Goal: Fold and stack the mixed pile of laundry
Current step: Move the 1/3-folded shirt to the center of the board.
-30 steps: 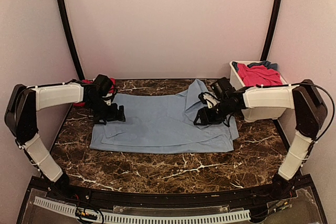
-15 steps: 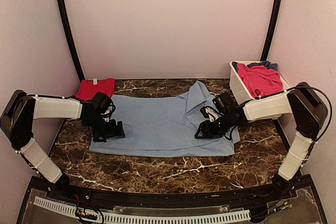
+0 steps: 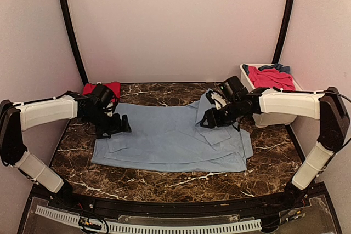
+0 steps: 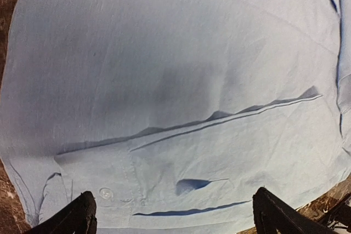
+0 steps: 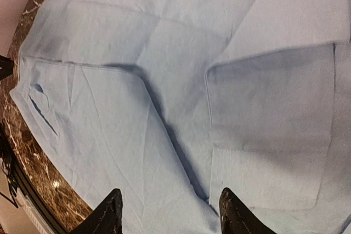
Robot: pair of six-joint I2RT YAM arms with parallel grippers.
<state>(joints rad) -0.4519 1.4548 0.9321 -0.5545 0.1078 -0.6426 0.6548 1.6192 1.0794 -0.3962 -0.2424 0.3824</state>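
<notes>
The large light-blue shirt [image 3: 164, 135] lies spread flat across the marble table; it fills the left wrist view [image 4: 175, 80] and the right wrist view [image 5: 164, 80]. My left gripper [image 3: 112, 126] is open and empty just above the shirt's left edge, its fingertips [image 4: 82, 217] wide apart. My right gripper [image 3: 215, 119] is open and empty above the shirt's folded right side, its fingertips [image 5: 112, 212] apart. A folded red piece [image 3: 98, 89] lies at the back left. Pink-red and darker blue pieces [image 3: 269, 76] sit in the white tub.
The white plastic tub [image 3: 248, 83] stands at the back right against the wall. Bare marble table [image 3: 181, 179] shows in front of the shirt. Black frame posts [image 3: 70, 31] rise at the back corners.
Both grippers are still open above the shirt. The shirt's right part now lies folded over with a flap on top; its front edge sits slightly nearer.
</notes>
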